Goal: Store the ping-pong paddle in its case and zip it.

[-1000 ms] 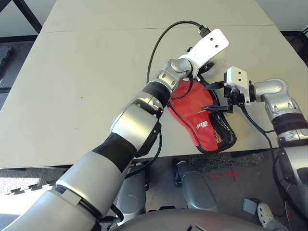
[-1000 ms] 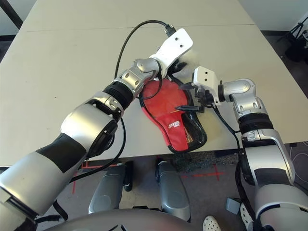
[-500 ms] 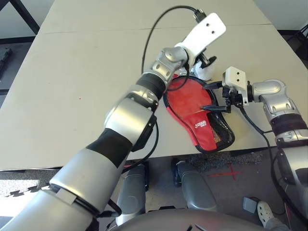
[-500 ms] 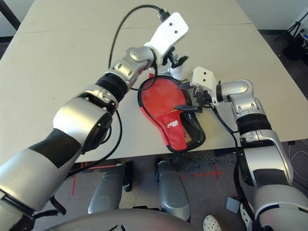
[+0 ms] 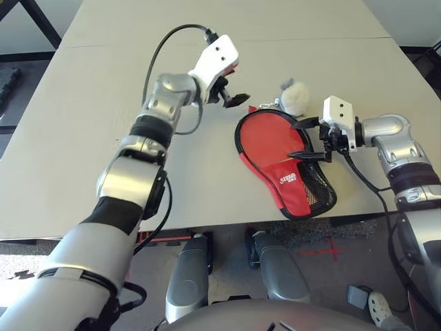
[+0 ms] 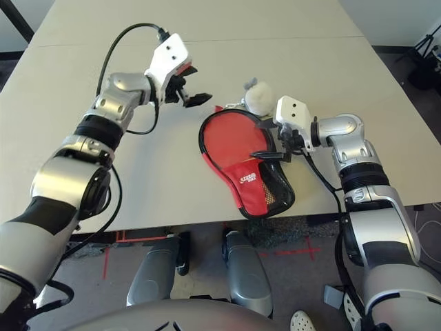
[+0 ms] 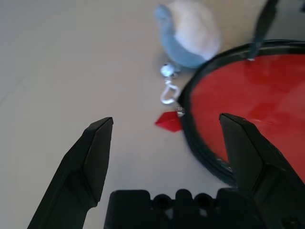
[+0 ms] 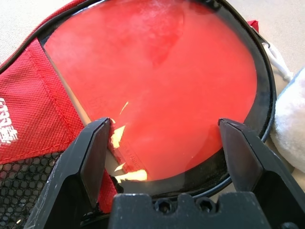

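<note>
The red fabric case lies near the table's front edge, its zipper undone around the round end. The ping-pong paddle rests inside, its glossy red face showing within the black zipper edging; its handle is hidden under the flap with the white logo. The white pompom sits on the table just beyond the case. My left gripper hovers open to the left of the case, holding nothing. My right gripper stands open over the case's right side, fingers spread above the paddle face.
The beige table spreads wide to the left and back, with a seam across it far back. The case's mesh end lies close to the front edge. A black cable loops above my left wrist.
My left arm has swung left, away from the case's round end, uncovering the pompom, and its fingers have opened. The right arm has stayed put.
</note>
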Tool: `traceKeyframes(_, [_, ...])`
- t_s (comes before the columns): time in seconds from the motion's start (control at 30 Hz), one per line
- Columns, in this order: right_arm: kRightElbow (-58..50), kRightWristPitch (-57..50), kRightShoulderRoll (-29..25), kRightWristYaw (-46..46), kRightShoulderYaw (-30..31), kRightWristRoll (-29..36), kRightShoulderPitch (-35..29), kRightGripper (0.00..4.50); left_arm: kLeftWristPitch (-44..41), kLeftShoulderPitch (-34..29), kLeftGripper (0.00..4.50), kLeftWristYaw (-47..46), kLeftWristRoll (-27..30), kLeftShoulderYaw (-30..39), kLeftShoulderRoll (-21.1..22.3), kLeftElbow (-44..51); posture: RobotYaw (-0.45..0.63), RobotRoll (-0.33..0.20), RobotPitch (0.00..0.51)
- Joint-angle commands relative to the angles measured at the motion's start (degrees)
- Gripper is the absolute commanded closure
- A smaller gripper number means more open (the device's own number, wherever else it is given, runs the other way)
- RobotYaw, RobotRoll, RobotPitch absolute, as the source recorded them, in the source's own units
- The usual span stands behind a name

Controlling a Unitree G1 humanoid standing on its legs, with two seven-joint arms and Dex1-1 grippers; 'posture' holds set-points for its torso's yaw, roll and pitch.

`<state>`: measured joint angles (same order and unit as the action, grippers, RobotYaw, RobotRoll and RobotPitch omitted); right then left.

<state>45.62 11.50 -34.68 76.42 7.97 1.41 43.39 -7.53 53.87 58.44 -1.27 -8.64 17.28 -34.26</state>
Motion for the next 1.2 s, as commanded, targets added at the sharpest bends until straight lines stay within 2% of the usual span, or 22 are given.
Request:
traceKeyframes(0.03, [5.2, -0.5, 1.4, -0.3, 5.1, -5.1, -3.8, 0.0, -8.8, -6.8, 0.04, 2.9, 3.4, -2.9, 0.0, 14.8, 0.08, 0.0, 0.218])
traceKeyframes(0.2, [5.9, -0.2, 1.5, -0.2, 5.1, -5.2, -3.2, 0.0, -14.5, -11.5, 0.04, -0.1, 3.1, -5.3, -1.1, 21.5, 0.08, 0.0, 0.217])
traceKeyframes(0.5, [4.5, -1.3, 0.2, 1.0, 3.9, -4.0, -2.6, 0.0, -14.6, -14.0, 0.04, -5.4, 0.8, -9.7, -3.1, 17.8, 0.05, 0.0, 0.215])
traceKeyframes(0.7, [-2.6, -8.6, -2.2, 5.7, 0.9, 1.1, 0.0, 0.0, -13.8, -15.8, 0.04, -7.5, -0.5, -11.9, -3.9, 15.5, 0.05, 0.0, 0.213])
traceKeyframes(0.83, [-6.7, -11.5, -4.2, 8.6, 1.0, 1.5, 1.9, 0.0, -14.0, -16.6, 0.04, -7.8, -0.6, -12.8, -4.1, 15.7, 0.04, 0.0, 0.211])
traceKeyframes(1.0, [-7.9, -13.9, -4.6, 10.0, 0.0, 2.4, 8.1, 0.0, -14.2, -17.3, 0.04, -8.3, -0.8, -13.5, -4.5, 15.9, 0.04, 0.0, 0.209])
traceKeyframes(1.2, [3.9, -7.9, -3.1, 3.4, -0.3, -0.5, 17.3, 0.0, -14.5, -17.8, 0.04, -8.6, -1.0, -14.0, -4.7, 16.2, 0.05, 0.0, 0.21])
